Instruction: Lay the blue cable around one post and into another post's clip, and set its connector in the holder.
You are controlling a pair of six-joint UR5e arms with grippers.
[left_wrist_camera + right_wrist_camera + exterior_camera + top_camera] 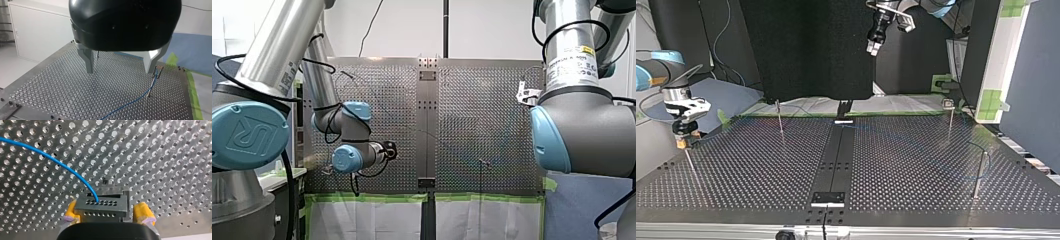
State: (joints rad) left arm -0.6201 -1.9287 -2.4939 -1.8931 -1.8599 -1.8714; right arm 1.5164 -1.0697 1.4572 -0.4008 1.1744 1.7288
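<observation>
In the right wrist view my right gripper (pixel 107 215) is open, and its yellow pads (pixel 143 213) stand on either side of a grey connector block (pixel 101 206) on the perforated plate. A slim gap shows at one pad. The blue cable (pixel 50 157) curves across the plate into the top of that block. In the left wrist view my left gripper (pixel 119 71) hangs above the table, its metal fingers (pixel 88 60) open on nothing. Ahead of it the cable (pixel 135 100) climbs into the clip of a thin post (pixel 153 83). In the top view my left gripper (pixel 875 47) is high, and my right gripper (pixel 682 141) is low at the left.
Thin posts stand on the perforated table (pixel 761 170): one at the top view's left back (pixel 780 120), one at the right back (pixel 950 120), one at the right front (pixel 978 175). A dark centre strip (pixel 836 160) runs down the middle. Green tape edges the far side.
</observation>
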